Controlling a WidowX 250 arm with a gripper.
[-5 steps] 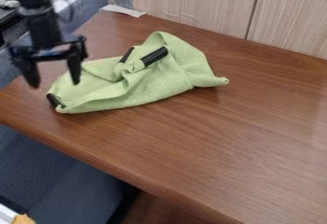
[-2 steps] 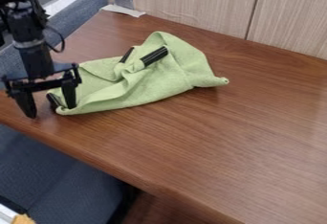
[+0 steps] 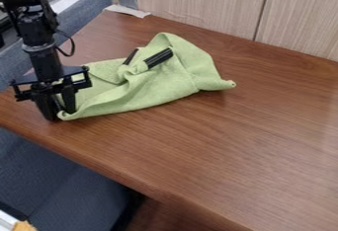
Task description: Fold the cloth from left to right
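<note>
"So, what's different about the claw [image 3: 61, 115]?"

"It was above the cloth's left corner, with more spread; now it's lower, at that corner, and looks narrower. The arm [image 3: 45, 59] above has come down with it."

"Has it got hold of the cloth [image 3: 165, 84]?"

"I can't tell whether it's open, closed or gripping. The cloth's low on the wooden table [image 3: 198, 146], bunched, its left end under the claw and its right tip well apart. No real change in its shape, so I'd call this the pinch before the fold, with the carry to the right undone."

"What would you watch for?"

"A shallow bite. The corner could slip out, or the whole bundle might drag."

"And what's hard to see?"

"The dark bit at that corner, plain earlier, is lost against the black claw. Up top, two black strips [image 3: 158, 58] poke out around a twist; whether they're trim or something beneath, I can't say. The arm's upper part is cut off too."
</note>
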